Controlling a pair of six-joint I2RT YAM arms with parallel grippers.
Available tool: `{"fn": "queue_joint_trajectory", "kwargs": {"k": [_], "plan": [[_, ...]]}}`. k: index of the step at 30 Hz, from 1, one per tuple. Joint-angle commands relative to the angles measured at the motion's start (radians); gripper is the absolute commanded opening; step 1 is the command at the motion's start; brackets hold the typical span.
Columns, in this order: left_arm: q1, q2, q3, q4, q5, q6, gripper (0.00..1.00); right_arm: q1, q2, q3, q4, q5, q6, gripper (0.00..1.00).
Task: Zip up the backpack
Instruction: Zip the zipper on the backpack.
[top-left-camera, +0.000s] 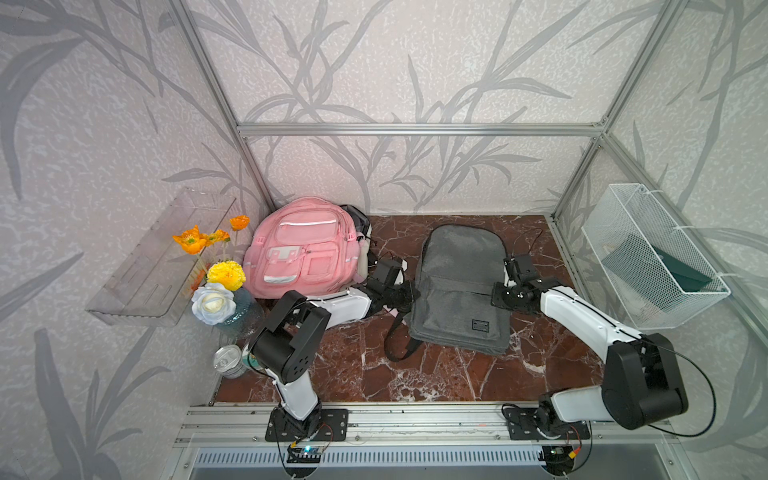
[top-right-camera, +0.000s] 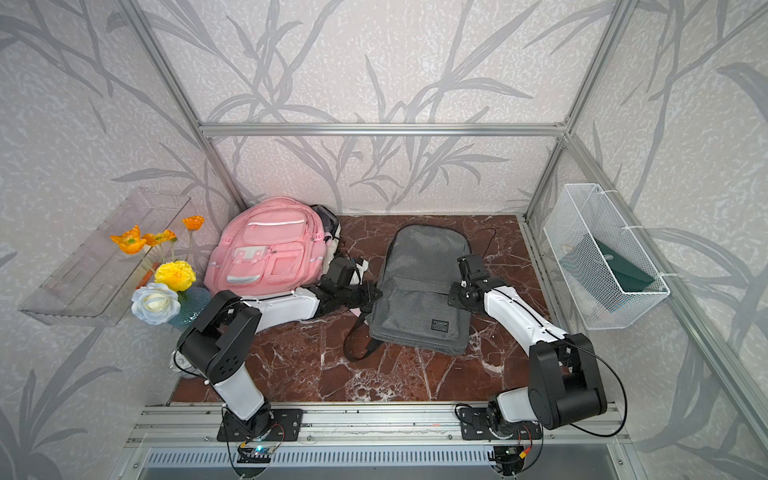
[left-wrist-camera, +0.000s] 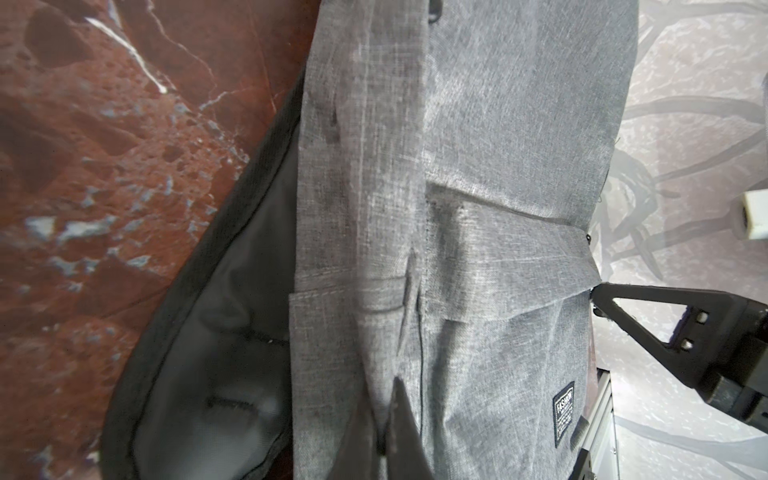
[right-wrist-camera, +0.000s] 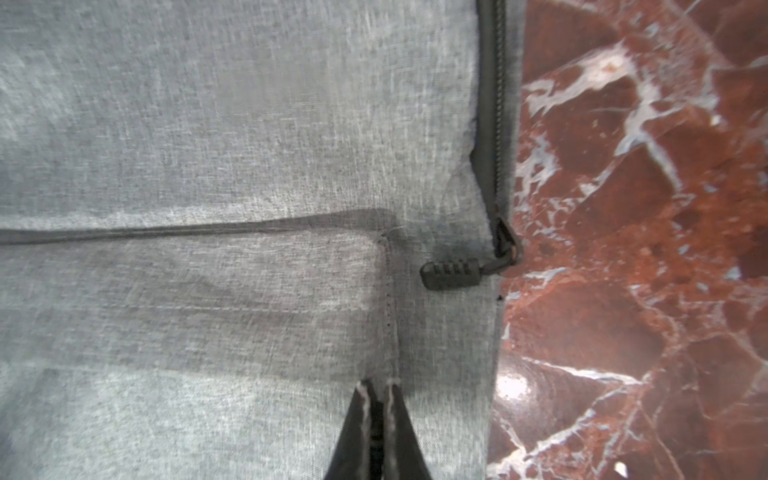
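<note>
Backpack (top-left-camera: 457, 286) of grey woven fabric lies flat on veined red marble (top-left-camera: 415, 374).

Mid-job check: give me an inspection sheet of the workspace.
Surface: red marble table.
Job's things: grey backpack lying flat; zipper pull free at its edge.
Clutter: pink backpack, flower vase, can, all at left.
Grippers: left tool shut at grey backpack's side; right tool shut, tip near the pull.
Cables: black cable looping off right arm.
Surroundings: wire basket on right wall, clear tray on left wall.
</note>
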Motion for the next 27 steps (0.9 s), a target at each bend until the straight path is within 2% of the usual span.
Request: {"fn": "queue_joint_trajectory", "kwargs": {"k": [1,3,5,7,11,18,23,27], "plan": [[0.049,-0.002,0.024,-0.064,-0.083,0.043,0.0,-0.03,-0.009,-0.017,-0.034,0.033,-0.01,0.0],[0.049,0.01,0.047,-0.082,-0.066,0.067,0.0,-0.029,-0.012,-0.014,-0.021,0.002,-0.012,0.08],[0.049,0.022,0.078,-0.12,-0.062,0.095,0.0,-0.029,-0.023,-0.008,-0.019,-0.021,-0.015,0.21],[0.049,0.034,0.117,-0.162,-0.062,0.127,0.0,-0.03,-0.048,-0.002,-0.024,-0.028,-0.017,0.39],[0.047,0.041,0.167,-0.224,-0.061,0.18,0.0,-0.06,-0.118,-0.011,-0.019,0.005,-0.01,0.59],[0.047,0.05,0.239,-0.325,-0.106,0.24,0.0,-0.15,-0.135,-0.089,0.117,0.025,0.028,0.69],[0.047,0.104,0.323,-0.389,-0.115,0.244,0.0,-0.15,-0.015,-0.051,0.123,-0.134,0.026,0.72],[0.047,0.164,0.39,-0.416,-0.127,0.251,0.0,-0.145,0.063,-0.087,0.192,-0.231,0.048,0.72]]}}
